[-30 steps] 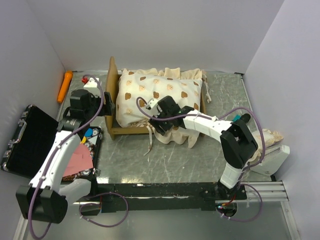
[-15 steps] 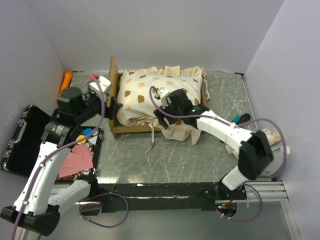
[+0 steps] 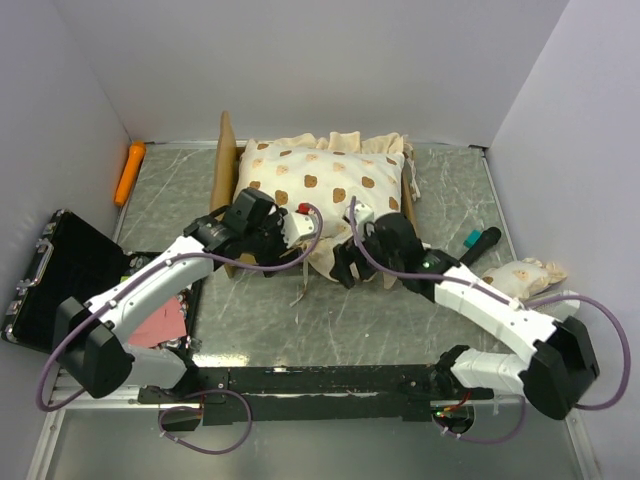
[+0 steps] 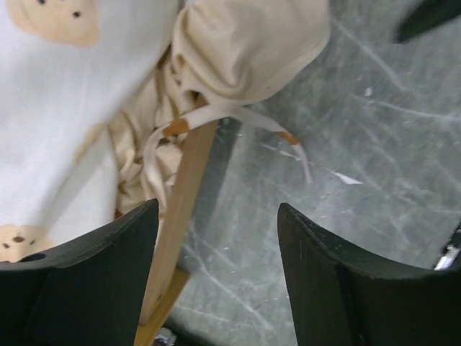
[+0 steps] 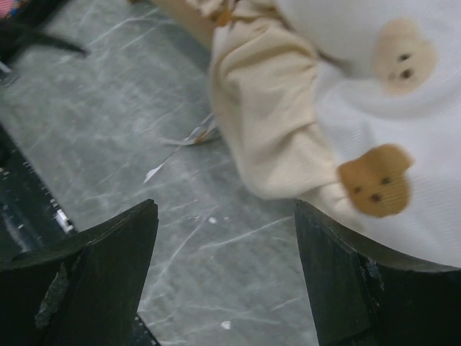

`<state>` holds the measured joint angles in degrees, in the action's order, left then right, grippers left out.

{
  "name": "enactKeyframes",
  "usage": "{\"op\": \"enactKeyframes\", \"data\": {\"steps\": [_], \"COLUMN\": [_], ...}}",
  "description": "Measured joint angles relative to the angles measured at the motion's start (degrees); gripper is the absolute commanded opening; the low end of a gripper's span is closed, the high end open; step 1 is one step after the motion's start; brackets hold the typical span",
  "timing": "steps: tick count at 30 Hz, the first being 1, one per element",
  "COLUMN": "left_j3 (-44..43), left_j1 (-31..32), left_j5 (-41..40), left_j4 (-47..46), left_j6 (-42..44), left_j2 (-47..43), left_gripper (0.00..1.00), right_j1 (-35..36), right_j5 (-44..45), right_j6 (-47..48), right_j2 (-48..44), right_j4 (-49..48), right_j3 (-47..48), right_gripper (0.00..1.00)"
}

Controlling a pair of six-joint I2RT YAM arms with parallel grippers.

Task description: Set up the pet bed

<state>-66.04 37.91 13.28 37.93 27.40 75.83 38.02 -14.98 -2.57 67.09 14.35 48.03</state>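
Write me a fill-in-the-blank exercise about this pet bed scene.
The cream bear-print ruffled mattress lies on the light-wood bed frame, whose tall headboard is at its ___ end in the top view.
The small cream bear-print pillow lies on the grey ___, off the bed.
The left tool and right tool are both ___, holding nothing.
Missing: left; table; open.

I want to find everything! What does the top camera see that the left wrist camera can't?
Only the top view: the open black case, the orange object, the headboard and the little pillow off to the right. Only the left wrist: brown tips on the tie strings. Both: bear-print mattress, wooden frame, grey table.
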Motion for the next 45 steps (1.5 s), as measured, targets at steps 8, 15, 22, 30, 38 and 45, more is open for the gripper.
{"op": "enactKeyframes", "data": {"steps": [8, 15, 22, 30, 38, 45], "left_j3": [0.02, 0.02, 0.02, -2.45, -7.34, -10.69], "left_j1": [-4.35, -9.84, -9.70, -9.46, -8.66, -8.35], "left_j5": [1.31, 2.10, 2.21, 5.03, 6.43, 8.15], "left_j4": [-1.01, -0.24, -0.70, 1.60, 2.62, 3.08], "left_j6": [6.88, 11.41, 12.48, 17.49, 9.09, 1.31], "left_j2": [6.27, 12.85, 17.09, 21.35, 23.93, 23.93], "left_gripper": [0.69, 0.62, 0.42, 0.01, 0.01, 0.01], "right_j1": [1.75, 1.75, 4.17, 6.32, 7.02, 7.10], "right_j5": [-3.13, -7.98, -10.49, -9.88, -7.04, -1.64], "right_j6": [-5.53, -7.10, -9.90, -15.54, -22.03, -26.62], "right_j2": [-6.23, -2.29, 3.61, 8.07, 20.50, 25.40], "right_j4": [-6.78, -14.10, -22.05, -38.23, -55.54, -68.17], "right_j3": [-7.89, -9.75, -13.88, -21.97, -23.02, -23.30], "right_gripper": [0.82, 0.79, 0.78, 0.75, 0.64, 0.49]}}
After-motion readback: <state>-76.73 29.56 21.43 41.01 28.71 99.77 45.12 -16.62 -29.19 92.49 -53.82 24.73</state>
